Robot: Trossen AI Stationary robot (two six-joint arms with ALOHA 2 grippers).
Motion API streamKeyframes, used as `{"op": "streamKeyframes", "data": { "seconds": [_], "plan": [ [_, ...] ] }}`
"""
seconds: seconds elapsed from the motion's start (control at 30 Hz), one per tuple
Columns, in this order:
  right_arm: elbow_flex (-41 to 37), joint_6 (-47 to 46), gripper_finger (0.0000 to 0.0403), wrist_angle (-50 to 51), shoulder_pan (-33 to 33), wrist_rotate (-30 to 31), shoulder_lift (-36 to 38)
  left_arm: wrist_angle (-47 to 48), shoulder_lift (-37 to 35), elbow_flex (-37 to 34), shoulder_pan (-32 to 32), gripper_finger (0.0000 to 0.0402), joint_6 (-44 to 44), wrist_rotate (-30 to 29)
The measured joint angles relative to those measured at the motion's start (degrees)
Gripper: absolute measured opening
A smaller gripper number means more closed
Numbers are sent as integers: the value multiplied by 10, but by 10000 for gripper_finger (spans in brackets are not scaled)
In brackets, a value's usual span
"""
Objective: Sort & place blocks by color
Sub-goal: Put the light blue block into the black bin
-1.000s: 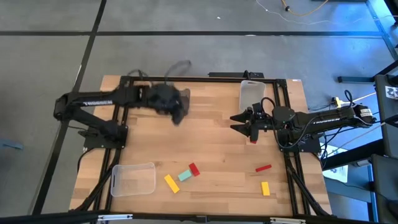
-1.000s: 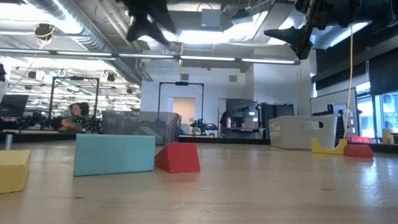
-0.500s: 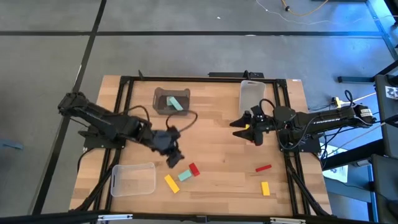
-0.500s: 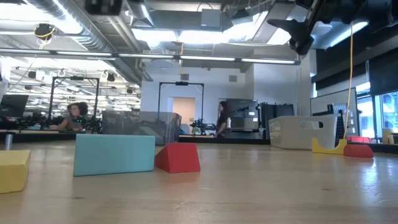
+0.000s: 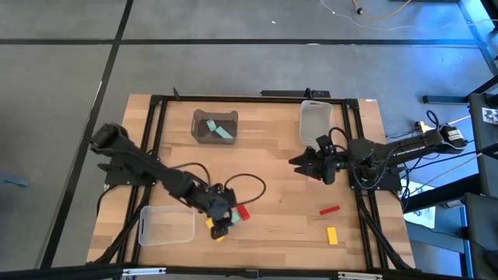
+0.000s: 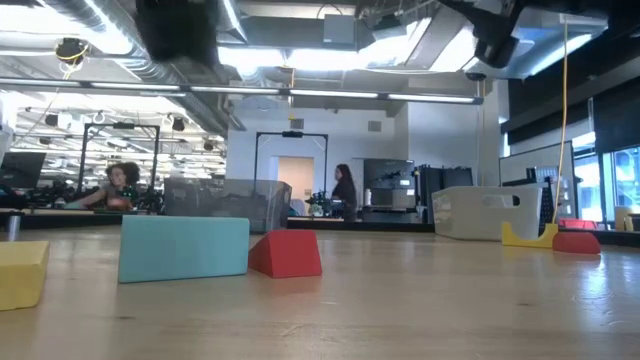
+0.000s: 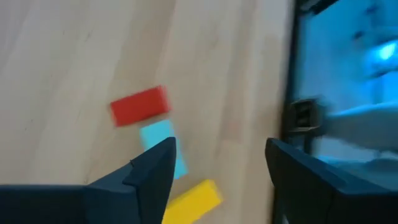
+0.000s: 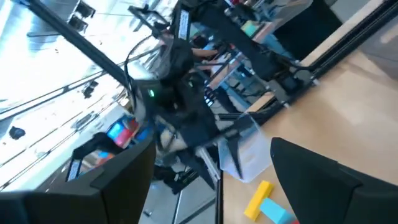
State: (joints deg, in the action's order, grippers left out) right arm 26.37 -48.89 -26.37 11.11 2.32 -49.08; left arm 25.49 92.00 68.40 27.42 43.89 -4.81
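My left gripper [image 5: 222,224] [image 7: 219,149] hovers open over a cluster of blocks near the table's near edge: a red block [image 7: 140,106] [image 5: 242,211], a mint block [image 7: 160,142] and a yellow block [image 7: 193,198] [image 5: 210,225], all lying flat on the wood. In the high view the gripper covers most of the mint block. My right gripper [image 5: 300,166] [image 8: 214,149] is open and held above the table's right half, touching nothing. Another red block [image 5: 329,209] and yellow block [image 5: 332,235] lie near the right near corner. Two mint blocks lie in the dark bin [image 5: 199,134].
A clear bin [image 5: 315,117] stands at the far right, near my right gripper. Another clear bin [image 5: 166,225] sits at the near left, beside the block cluster. A black frame [image 5: 156,99] borders the table. Bare wood lies between the two block groups. People show in the room beyond.
My left arm has swung from over the dark bin at the far edge toward the near edge and now hangs over the red, mint and yellow cluster. My right gripper has risen a little. No blocks on the table have moved.
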Motion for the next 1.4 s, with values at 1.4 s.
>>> {"op": "streamKeyframes", "data": {
  "seconds": [1.4],
  "plan": [
    [0, 12, 318, 53, 32, 76, -6, 260, 267, 218, 0, 271, 142, -29]
  ]
}}
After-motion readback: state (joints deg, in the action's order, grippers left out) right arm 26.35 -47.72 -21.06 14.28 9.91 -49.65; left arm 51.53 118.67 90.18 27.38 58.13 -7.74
